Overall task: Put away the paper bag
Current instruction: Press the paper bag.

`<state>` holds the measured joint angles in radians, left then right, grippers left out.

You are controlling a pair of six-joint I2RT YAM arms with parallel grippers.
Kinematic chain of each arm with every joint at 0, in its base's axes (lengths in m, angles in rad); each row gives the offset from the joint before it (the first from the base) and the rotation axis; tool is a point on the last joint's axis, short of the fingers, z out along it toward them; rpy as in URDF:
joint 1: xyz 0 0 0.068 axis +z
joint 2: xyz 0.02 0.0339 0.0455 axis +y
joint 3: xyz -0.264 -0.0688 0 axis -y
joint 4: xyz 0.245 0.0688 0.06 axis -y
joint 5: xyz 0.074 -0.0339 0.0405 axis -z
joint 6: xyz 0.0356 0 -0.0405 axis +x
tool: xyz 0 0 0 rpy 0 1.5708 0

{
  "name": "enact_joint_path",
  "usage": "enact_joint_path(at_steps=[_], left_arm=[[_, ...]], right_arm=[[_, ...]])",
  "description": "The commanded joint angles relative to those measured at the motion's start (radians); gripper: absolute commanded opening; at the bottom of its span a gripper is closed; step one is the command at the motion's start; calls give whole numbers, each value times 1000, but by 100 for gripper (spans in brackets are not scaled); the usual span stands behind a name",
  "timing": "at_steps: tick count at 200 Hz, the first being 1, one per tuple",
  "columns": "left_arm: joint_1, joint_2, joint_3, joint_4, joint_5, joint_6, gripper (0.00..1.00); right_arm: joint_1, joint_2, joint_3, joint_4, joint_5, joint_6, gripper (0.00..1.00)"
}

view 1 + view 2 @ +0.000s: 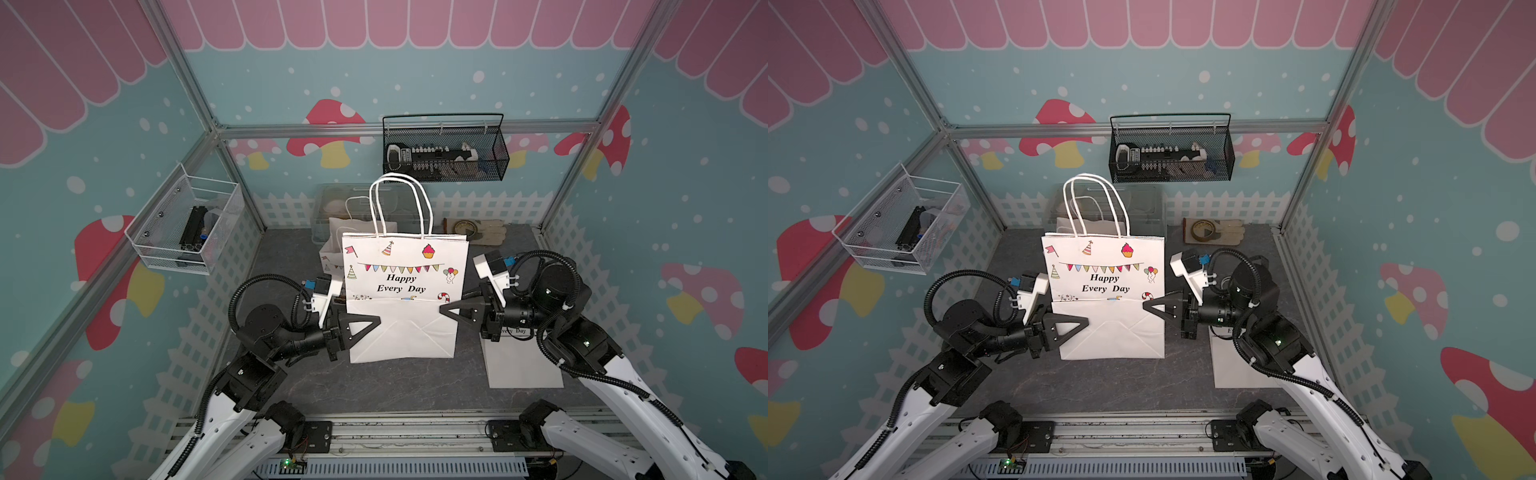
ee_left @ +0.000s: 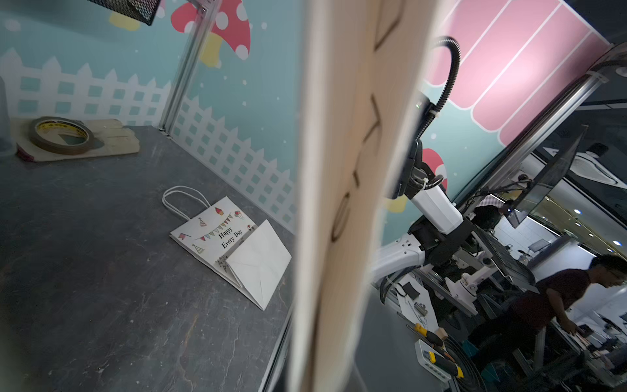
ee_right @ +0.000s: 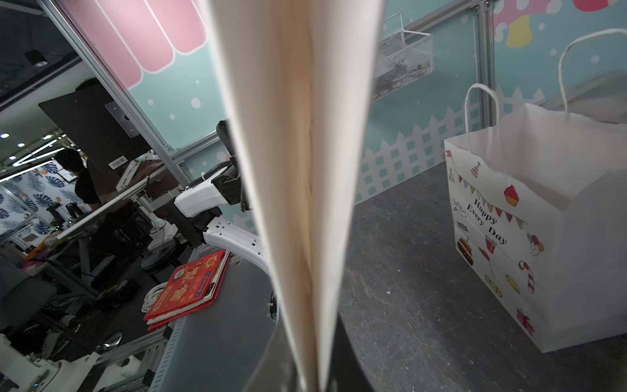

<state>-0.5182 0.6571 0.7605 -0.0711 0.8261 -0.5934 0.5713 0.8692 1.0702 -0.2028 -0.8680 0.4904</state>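
A flat-folded white paper bag (image 1: 403, 291) (image 1: 1104, 286) printed "Happy Every Day" is held upright over the middle of the table, handles up. In both top views my left gripper (image 1: 376, 322) (image 1: 1084, 322) is shut on the bag's left edge and my right gripper (image 1: 442, 309) (image 1: 1146, 307) is shut on its right edge, each about halfway down. In both wrist views the paper bag's edge (image 2: 339, 169) (image 3: 298, 135) runs down the middle of the view into the jaws. The fingertips themselves are hidden by the paper.
Behind the held bag, an open bag of the same kind (image 1: 332, 249) (image 3: 543, 220) stands in front of a clear box (image 1: 332, 203). Another folded bag (image 1: 523, 361) (image 2: 234, 244) lies flat at the right. Tape roll (image 1: 465, 228) at the back right. Black basket (image 1: 444, 149) and white basket (image 1: 187, 224) hang on the walls.
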Motion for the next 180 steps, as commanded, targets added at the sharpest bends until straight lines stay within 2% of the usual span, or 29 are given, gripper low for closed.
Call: enact_joint_path(at_steps=[1, 14, 24, 36, 61, 69, 78, 88, 125, 140, 148, 180], left_arm=[[-6, -28, -4, 1, -40, 10, 4], [-6, -39, -4, 2, -68, 12, 0], [-5, -46, -4, 4, -87, 11, 0], [-6, -51, -4, 9, -105, 6, 0], [-6, -58, -16, 38, -132, -12, 0], [-5, -58, -21, 53, -137, -21, 0], [-6, -56, -28, 70, -137, -30, 0], [-6, -51, -34, 84, -132, -38, 0], [-7, -45, -40, 103, -134, -48, 0], [-7, -48, -38, 97, -139, -46, 0], [-7, -49, -36, 92, -144, -43, 3], [-7, -40, -17, 75, -164, -21, 20]], right_arm=[[6, -7, 14, 9, -29, -15, 0], [6, -10, -5, 24, -52, -2, 0], [6, -16, -27, 46, -61, 15, 5], [6, -28, -59, 71, -62, 35, 16], [8, -58, -121, 97, -82, 64, 48], [7, -67, -138, 108, -81, 74, 53], [8, -75, -155, 122, -80, 86, 54], [8, -78, -166, 132, -80, 95, 49], [10, -77, -172, 110, -72, 83, 15], [10, -75, -171, 80, -32, 66, 3], [9, -74, -172, 69, -25, 60, 0], [13, -82, -184, 47, -10, 53, 0]])
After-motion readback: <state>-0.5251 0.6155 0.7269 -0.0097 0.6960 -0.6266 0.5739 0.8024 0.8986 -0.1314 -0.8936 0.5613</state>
